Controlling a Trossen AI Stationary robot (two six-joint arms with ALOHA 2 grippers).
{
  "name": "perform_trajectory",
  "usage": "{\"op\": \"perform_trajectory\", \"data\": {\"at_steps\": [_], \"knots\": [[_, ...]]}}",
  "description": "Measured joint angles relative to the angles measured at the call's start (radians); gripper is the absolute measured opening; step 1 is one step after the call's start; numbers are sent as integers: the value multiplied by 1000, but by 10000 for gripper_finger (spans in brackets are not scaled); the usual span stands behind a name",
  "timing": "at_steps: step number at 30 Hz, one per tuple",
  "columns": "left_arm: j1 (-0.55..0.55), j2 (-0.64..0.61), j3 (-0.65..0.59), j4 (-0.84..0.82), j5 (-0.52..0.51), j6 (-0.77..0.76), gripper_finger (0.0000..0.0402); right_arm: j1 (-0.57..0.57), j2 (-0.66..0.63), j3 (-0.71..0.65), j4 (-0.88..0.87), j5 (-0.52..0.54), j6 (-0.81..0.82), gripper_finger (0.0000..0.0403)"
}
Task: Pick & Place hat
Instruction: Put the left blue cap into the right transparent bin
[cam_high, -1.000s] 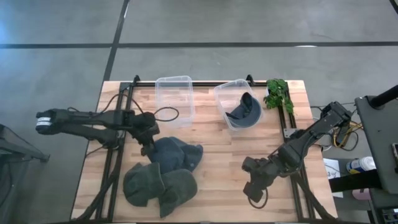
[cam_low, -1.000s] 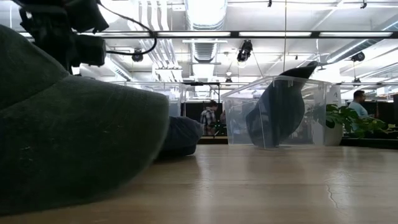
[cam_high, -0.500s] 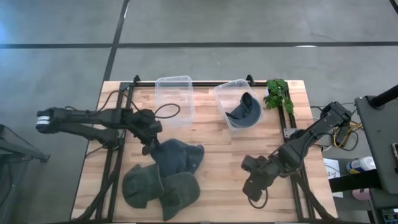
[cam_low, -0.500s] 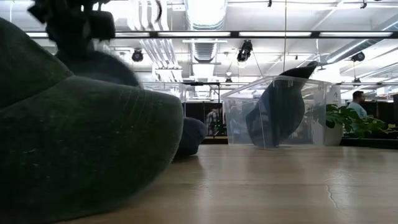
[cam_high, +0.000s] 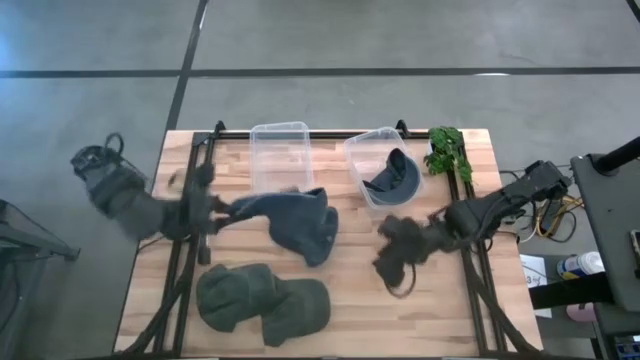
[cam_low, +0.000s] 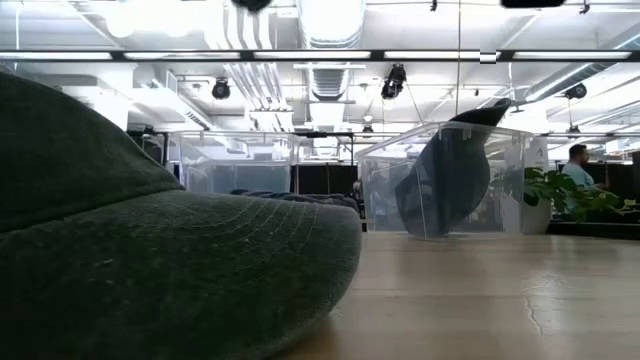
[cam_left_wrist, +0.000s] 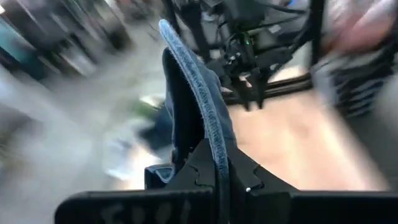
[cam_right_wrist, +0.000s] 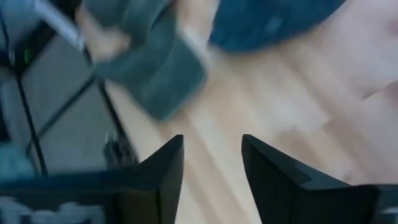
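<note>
A dark blue hat (cam_high: 295, 222) stretches out from my left gripper (cam_high: 222, 208), which is shut on it near the table's left side, in front of an empty clear bin (cam_high: 281, 160). Two green hats (cam_high: 262, 300) lie on the wood at the near left; one fills the low view's foreground (cam_low: 150, 270). A second clear bin (cam_high: 385, 170) at the far middle holds another dark hat (cam_low: 450, 180). My right gripper (cam_high: 392, 266) hangs open over bare wood to the right of centre, with nothing between its fingers (cam_right_wrist: 168, 168). My left gripper pinches the blue hat's thin edge (cam_left_wrist: 214, 134) between its two shut fingers. The edge runs edge-on out of the fingertips and away from them. The hat trails from the gripper toward the table's right; I cannot tell whether its far end rests on the wood.
A green leafy plant (cam_high: 446, 150) stands at the far right corner. Black frame rails run along the table's left (cam_high: 190, 250) and right sides. Bare wood lies in the middle and at the near right.
My left gripper has taken hold of the blue hat and risen high over the table, turning as it went. The hat has been pulled off the green hats and drawn out toward the bins. My right gripper has moved toward the far edge.
</note>
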Motion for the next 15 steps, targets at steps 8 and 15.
{"op": "perform_trajectory", "data": {"at_steps": [8,15], "knots": [[-57,391,228,-450,-307,261,16,-227,-98,-12,41,-3,72,99],[-29,526,225,-529,-470,410,5,-414,-70,-14,59,-77,-5,72]]}}
